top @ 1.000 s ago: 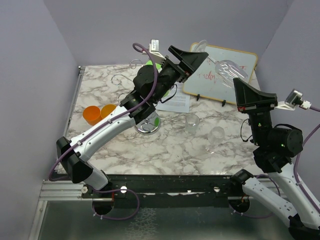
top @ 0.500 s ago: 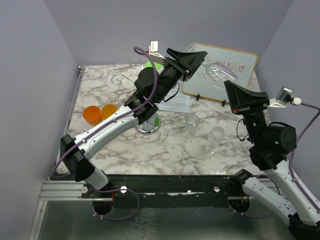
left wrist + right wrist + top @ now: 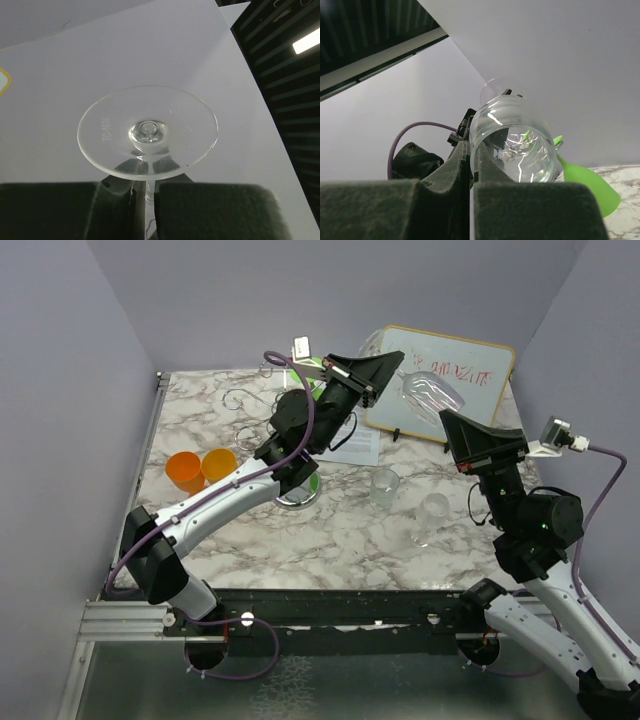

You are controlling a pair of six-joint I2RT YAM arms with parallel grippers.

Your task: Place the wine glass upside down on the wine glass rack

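Glass (image 3: pixel 430 392): in the air above the far right of the worktop (image 3: pixel 330 540), axis near level, foot toward the left arm, mouth toward the right arm.
Left pincer (image 3: pixel 145 187): clenched on the stem just under the foot.
Right pincer (image 3: pixel 470 165): pinching the bowl's rim.
Rack (image 3: pixel 298 497): down-left of the glass, beneath the left arm, which is nearer.
Next, likely: right releases, left tips the bowl down.
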